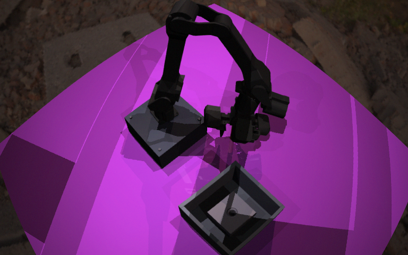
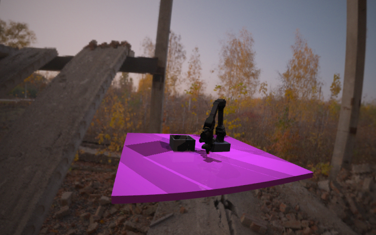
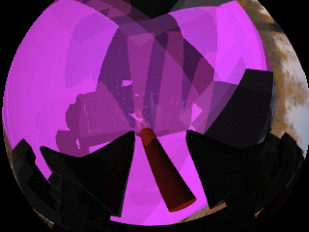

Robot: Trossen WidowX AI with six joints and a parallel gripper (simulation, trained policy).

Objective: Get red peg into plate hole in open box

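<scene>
The red peg (image 3: 166,174) stands between the two fingers of my gripper (image 3: 160,134) in the wrist view, its lower end at the table. The fingers are part-way open, with magenta table showing on both sides of the peg, so neither finger appears to touch it. In the exterior view only a tiny bit of the peg (image 2: 208,152) shows at the fingertips; in the top view the arm hides it. The open grey box (image 1: 255,187) (image 2: 181,145) stands apart from the gripper. Inside it lies the pale plate (image 1: 241,204) with an empty-looking round hole (image 1: 231,212).
The arm's dark base block (image 1: 183,136) (image 2: 222,147) (image 3: 246,111) is close beside the gripper. The box's raised walls stand between the plate and the surrounding magenta table (image 1: 315,180) (image 2: 235,177). Hard shadows and reflections cross the table.
</scene>
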